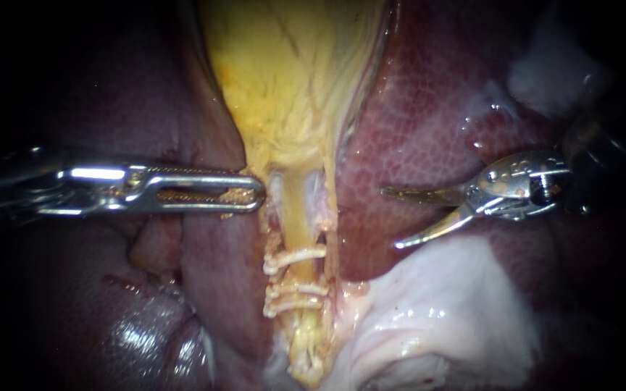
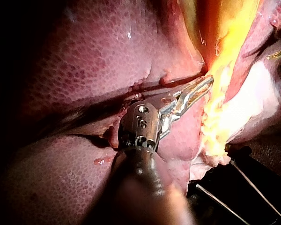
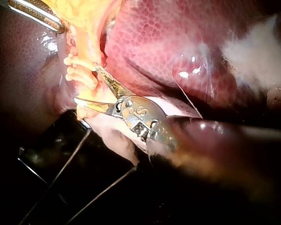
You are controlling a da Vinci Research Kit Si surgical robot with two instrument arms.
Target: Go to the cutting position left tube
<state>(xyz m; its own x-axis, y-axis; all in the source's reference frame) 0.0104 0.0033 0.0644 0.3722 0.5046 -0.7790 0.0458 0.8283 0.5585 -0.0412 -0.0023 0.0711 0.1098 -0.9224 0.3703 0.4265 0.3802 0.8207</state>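
Liver (image 1: 429, 123) behind; tube (image 1: 295, 217) apart from right instrument's (image 1: 390, 219) open jaws.

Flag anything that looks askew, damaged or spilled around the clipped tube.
Nothing looks damaged or spilled. The clips sit across the yellow tube, the top one slightly tilted. The right instrument, its blades open, is clear of the tube, over the liver.

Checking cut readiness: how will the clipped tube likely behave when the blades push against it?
The tube looks thin and soft, so it would probably bend rather than resist. The wet sheen around it suggests it may slip off the right instrument's open blades. The clips below probably anchor that end.
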